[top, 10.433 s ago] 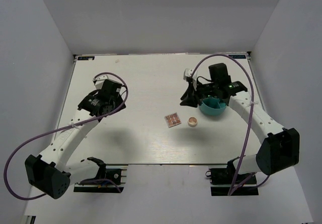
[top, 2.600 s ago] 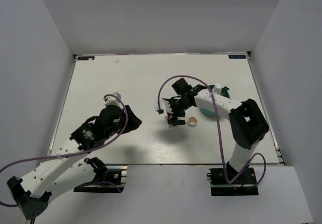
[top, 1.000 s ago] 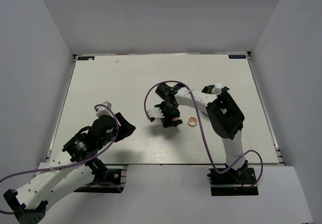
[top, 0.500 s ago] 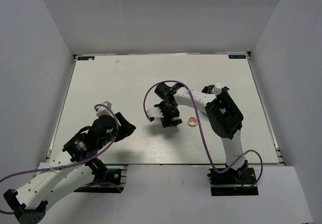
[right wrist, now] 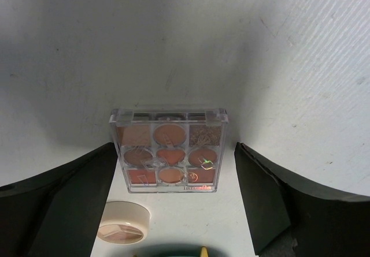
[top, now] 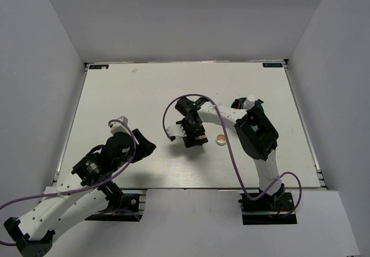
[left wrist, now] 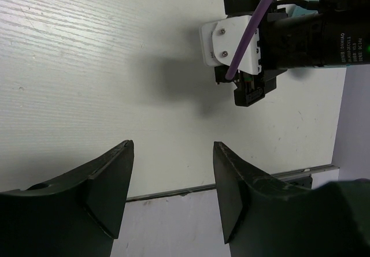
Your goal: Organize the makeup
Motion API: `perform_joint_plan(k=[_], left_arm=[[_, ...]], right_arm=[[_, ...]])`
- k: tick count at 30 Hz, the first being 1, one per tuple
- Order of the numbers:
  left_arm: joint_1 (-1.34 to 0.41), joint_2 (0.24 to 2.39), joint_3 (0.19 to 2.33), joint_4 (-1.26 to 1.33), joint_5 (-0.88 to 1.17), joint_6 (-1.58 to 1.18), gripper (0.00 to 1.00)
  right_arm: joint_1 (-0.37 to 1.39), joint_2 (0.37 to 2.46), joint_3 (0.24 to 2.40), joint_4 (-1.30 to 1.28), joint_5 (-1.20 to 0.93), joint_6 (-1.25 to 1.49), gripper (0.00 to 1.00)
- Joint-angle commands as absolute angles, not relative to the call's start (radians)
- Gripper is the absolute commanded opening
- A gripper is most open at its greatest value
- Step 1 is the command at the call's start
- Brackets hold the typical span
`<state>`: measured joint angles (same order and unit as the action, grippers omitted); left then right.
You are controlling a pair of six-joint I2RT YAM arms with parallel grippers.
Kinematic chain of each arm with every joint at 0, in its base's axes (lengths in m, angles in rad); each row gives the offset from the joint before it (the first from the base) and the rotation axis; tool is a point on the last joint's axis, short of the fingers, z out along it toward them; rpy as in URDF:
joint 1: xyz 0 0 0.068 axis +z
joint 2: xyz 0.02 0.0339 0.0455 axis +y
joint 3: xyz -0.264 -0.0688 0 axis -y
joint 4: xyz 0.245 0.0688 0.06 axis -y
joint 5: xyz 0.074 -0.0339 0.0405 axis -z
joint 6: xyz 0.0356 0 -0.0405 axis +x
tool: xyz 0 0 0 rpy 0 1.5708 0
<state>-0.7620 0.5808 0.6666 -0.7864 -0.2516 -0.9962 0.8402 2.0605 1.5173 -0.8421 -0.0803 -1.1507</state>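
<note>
The right fingers (right wrist: pixel 263 199), spread wide, flank the palette (right wrist: pixel 169 150) on the bench (right wrist: pixel 173 49) without touching; compact (right wrist: pixel 122 222) just beside it; left fingers (left wrist: pixel 107 185) apart.

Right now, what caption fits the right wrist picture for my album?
Open right hand frames the square palette; a round beige compact sits beside it.

The overhead camera is looking down from behind the arm bases over the white table (top: pixel 144 89). The left wrist camera is facing across it toward the right arm's black-and-white wrist (left wrist: pixel 254 43). The right wrist camera is looking closely down at the square pinkish-brown palette (right wrist: pixel 168 150), sharing the round beige compact (right wrist: pixel 122 221) with the overhead view.
</note>
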Motion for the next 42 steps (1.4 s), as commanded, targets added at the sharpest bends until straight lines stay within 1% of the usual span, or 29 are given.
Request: perform_joint_plan(k=[1,5,8,11,12,13,14,16,17,20,23,26,28,31,33,37,39,41,42], left_arm=[[-0.761,0.572,0.680,-0.793,-0.262,-1.002,0.67],[-0.761,0.569,0.680,-0.796,-0.262,-1.003,0.67],[-0.761,0.566,0.680,-0.796,-0.264,-1.003,0.67],[-0.761,0.565,0.683,-0.801,-0.265,-1.005,0.67],[-0.761,0.565,0.684,-0.802,-0.265,-1.003,0.67],[-0.761,0.565,0.686,-0.801,-0.265,-1.005,0.67],[-0.761,0.565,0.687,-0.805,-0.267,-1.005,0.67],[-0.761,0.565,0.690,-0.807,-0.270,-1.003,0.67],[-0.761,0.565,0.692,-0.808,-0.268,-1.003,0.67],[-0.761,0.565,0.704,-0.818,-0.275,-1.003,0.67],[-0.761,0.558,0.713,-0.828,-0.281,-1.005,0.66],[-0.761,0.549,0.718,-0.828,-0.284,-1.005,0.67],[-0.761,0.542,0.716,-0.828,-0.282,-1.003,0.66],[-0.761,0.545,0.713,-0.813,-0.279,-1.003,0.66],[-0.761,0.560,0.709,-0.786,-0.270,-0.996,0.66],[-0.761,0.610,0.706,-0.729,-0.247,-0.957,0.66],[-0.761,0.640,0.709,-0.691,-0.229,-0.942,0.66],[-0.761,0.689,0.719,-0.654,-0.209,-0.916,0.67],[-0.761,0.707,0.722,-0.641,-0.201,-0.905,0.67]], right_arm=[[0.864,2.086,1.517,-0.822,-0.086,-1.135,0.88],[0.868,2.088,1.511,-0.819,-0.075,-1.135,0.88],[0.873,2.094,1.509,-0.821,-0.068,-1.135,0.86],[0.873,2.097,1.508,-0.818,-0.064,-1.134,0.79],[0.868,2.098,1.509,-0.821,-0.066,-1.132,0.72],[0.868,2.102,1.516,-0.828,-0.071,-1.124,0.67],[0.870,2.106,1.522,-0.834,-0.072,-1.120,0.55],[0.868,2.111,1.548,-0.853,-0.090,-1.102,0.41],[0.862,2.111,1.555,-0.857,-0.097,-1.095,0.30],[0.853,2.092,1.595,-0.882,-0.133,-1.059,0.18],[0.815,2.051,1.666,-0.903,-0.199,-0.994,0.13],[0.786,2.008,1.753,-0.925,-0.268,-0.919,0.11],[0.743,1.958,1.782,-0.927,-0.307,-0.887,0.11],[0.666,1.870,1.804,-0.913,-0.363,-0.824,0.06],[0.621,1.790,1.780,-0.870,-0.403,-0.769,0.00],[0.494,1.597,1.678,-0.734,-0.454,-0.669,0.00],[0.415,1.537,1.620,-0.649,-0.469,-0.602,0.00],[0.373,1.454,1.567,-0.570,-0.477,-0.565,0.00],[0.309,1.430,1.549,-0.545,-0.479,-0.528,0.00]])
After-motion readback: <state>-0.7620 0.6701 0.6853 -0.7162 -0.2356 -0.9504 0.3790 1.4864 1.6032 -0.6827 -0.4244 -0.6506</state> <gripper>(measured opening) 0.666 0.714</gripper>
